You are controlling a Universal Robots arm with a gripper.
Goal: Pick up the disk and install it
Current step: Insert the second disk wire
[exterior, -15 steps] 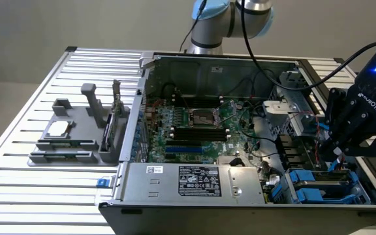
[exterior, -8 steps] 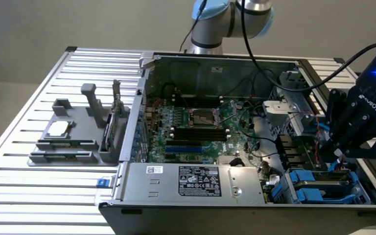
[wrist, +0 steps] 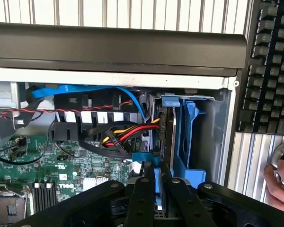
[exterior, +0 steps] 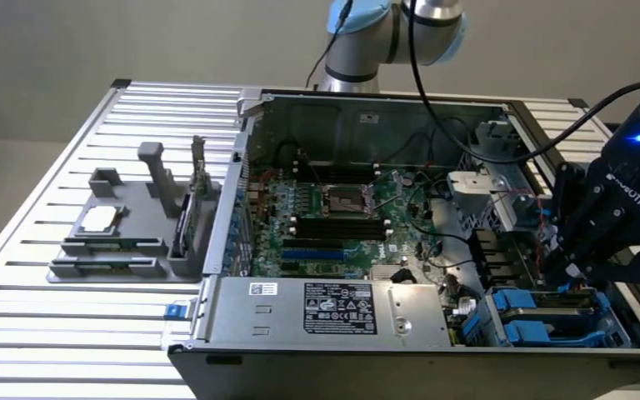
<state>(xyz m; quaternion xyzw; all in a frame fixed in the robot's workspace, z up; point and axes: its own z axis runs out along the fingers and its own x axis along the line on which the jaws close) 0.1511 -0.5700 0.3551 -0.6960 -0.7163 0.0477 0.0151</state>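
Note:
The disk (wrist: 164, 137) stands on edge, a thin grey slab in a blue plastic frame, partly down in the blue drive bay (wrist: 189, 142) at the corner of the open computer case. My gripper (wrist: 157, 174) is right over it, its black fingers (wrist: 144, 194) drawn close together on the disk's near edge and a blue tab. In the exterior view the gripper (exterior: 565, 271) hangs over the blue drive bay (exterior: 526, 327) at the case's lower right corner; the disk's edge shows there just below the gripper.
Red, yellow and black cables (wrist: 125, 135) run just beside the bay. A long silver power-supply box (exterior: 342, 307) lines the case front, the motherboard (exterior: 337, 221) behind it. A grey fixture (exterior: 131, 242) sits on the slatted table. A keyboard (wrist: 272, 71) and a person's hand (wrist: 280, 177) lie outside the case.

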